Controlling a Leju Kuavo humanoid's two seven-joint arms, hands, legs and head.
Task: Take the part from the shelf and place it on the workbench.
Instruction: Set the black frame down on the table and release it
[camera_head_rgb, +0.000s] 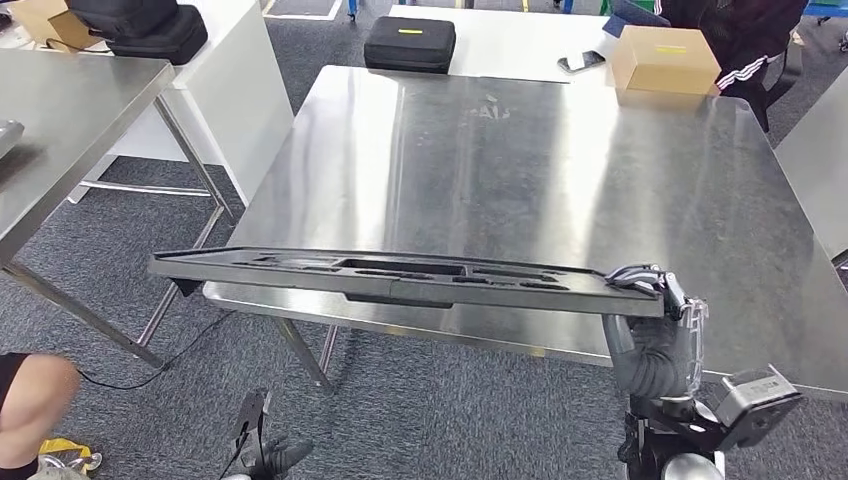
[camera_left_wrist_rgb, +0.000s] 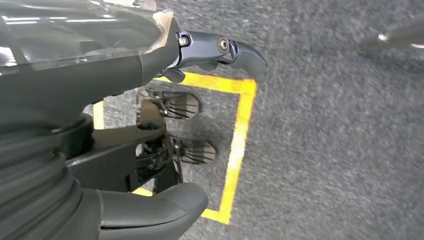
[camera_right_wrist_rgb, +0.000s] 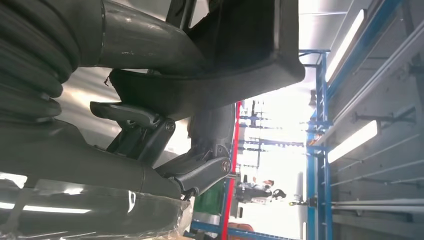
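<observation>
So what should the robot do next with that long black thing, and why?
Probably carry the long black part a little forward and lower it flat onto the steel workbench. The right hand holds it by one end, at the bench's near edge, and the other end sticks out past the bench's corner over the carpet. The bench in front of it looks bare.

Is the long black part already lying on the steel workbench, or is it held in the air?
Held in the air. The right hand grips one end of the part; its other end hangs past the workbench edge.
</observation>
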